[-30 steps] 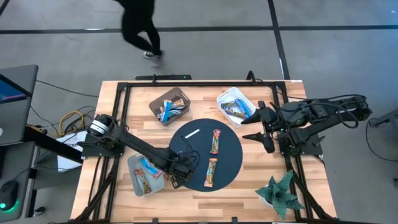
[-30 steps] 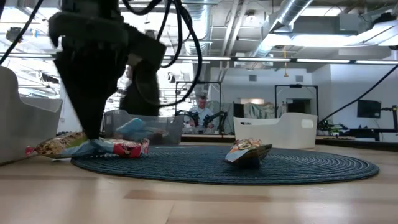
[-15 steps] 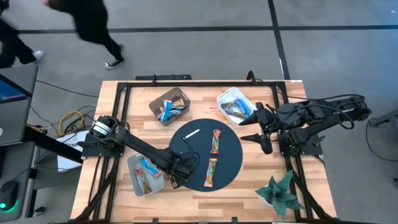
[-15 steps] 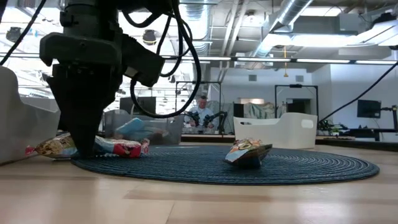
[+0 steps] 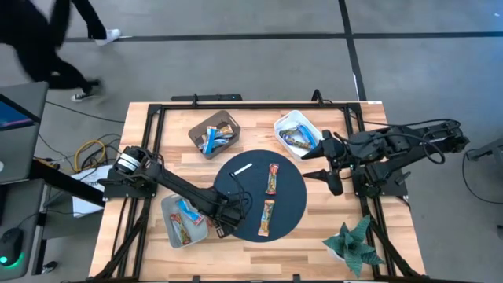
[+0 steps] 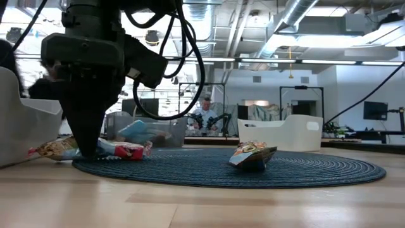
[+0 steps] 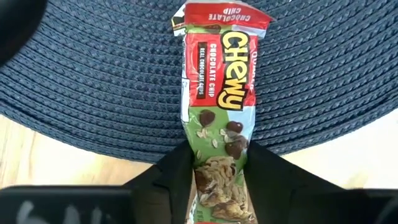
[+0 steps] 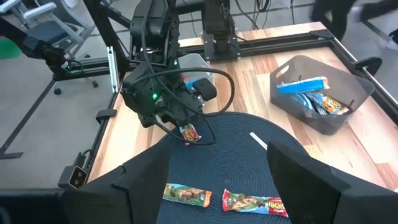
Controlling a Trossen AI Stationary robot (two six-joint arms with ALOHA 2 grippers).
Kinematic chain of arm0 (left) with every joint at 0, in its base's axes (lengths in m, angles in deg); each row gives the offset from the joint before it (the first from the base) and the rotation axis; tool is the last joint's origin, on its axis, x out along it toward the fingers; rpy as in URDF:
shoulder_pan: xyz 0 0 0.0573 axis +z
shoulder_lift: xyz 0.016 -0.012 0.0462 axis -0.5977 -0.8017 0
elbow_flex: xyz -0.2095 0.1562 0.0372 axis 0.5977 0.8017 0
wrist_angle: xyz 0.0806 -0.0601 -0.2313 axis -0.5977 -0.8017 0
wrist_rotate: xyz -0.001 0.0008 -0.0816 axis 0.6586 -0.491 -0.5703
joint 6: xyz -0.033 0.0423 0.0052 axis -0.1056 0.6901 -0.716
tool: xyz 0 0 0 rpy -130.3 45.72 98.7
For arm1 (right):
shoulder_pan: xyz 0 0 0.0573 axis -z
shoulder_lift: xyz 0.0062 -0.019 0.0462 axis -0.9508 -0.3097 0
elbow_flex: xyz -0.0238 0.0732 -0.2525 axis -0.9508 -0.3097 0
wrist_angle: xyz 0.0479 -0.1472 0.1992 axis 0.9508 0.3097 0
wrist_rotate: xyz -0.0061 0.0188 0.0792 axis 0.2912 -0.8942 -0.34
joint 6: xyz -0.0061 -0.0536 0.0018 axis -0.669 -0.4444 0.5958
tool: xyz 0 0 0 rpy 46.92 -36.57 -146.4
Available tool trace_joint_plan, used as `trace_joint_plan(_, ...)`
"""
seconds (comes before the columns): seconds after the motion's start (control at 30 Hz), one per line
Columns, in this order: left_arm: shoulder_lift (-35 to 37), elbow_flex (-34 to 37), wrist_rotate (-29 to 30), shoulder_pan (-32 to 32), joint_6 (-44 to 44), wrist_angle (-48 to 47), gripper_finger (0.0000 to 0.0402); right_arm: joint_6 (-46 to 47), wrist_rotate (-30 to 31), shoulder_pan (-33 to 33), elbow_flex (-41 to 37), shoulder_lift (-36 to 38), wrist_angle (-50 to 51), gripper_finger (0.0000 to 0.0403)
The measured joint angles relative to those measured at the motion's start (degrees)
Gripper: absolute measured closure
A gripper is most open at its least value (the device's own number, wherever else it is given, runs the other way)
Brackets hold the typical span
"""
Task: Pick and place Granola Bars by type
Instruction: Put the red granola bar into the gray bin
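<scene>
A red and green granola bar (image 7: 219,87) lies over the near-left edge of the round dark mat (image 5: 295,200). My left gripper (image 7: 217,152) stands over it, pointing down, and also appears in the high view (image 5: 222,222) and the low view (image 6: 88,147). Two more bars (image 5: 272,178) (image 5: 267,218) lie flat on the mat, beside a thin white stick (image 5: 240,170). More bars fill three bins. My right gripper (image 5: 328,159) hangs open past the mat's right edge, touching nothing. My left gripper pinches the granola bar between its two fingers (image 7: 171,180) at the oat-printed end (image 7: 217,171), coming from above and pointing down, across the bar's width. The wrapper looks narrowed between the fingers. The bar's red end (image 7: 217,15) lies flat on the mat.
A grey bin (image 5: 214,134) and a white bin (image 5: 297,134) stand beyond the mat, and a third bin (image 5: 185,220) sits at its near-left. A green potted plant stands near the right corner. A black frame (image 5: 157,110) borders the table. A person (image 5: 47,39) walks behind.
My left gripper has come down a little onto the bar at the mat's near-left edge, then held still. The bar has stayed flat. The person beyond the table has walked off toward the left.
</scene>
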Motion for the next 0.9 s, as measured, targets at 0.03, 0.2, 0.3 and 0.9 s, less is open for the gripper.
trace_joint_plan(0.03,0.0,0.0,-0.1,0.0,0.0,0.0,0.0283,0.3,0.0,0.0,0.0,0.0,0.0,0.0143)
trace_joint_plan(0.2,0.0,-0.1,-2.8,0.0,-0.2,0.0,0.0314,0.4,0.0,0.0,0.0,0.0,0.0,0.0143)
trace_joint_plan(0.3,0.0,-1.5,-3.4,0.0,-0.3,-0.7,0.0328,0.4,0.0,0.0,0.0,0.0,0.0,0.0143)
trace_joint_plan(0.9,0.1,-24.6,5.1,0.5,-14.9,-34.7,0.034,0.7,0.0,0.0,0.0,0.0,0.0,0.0143)
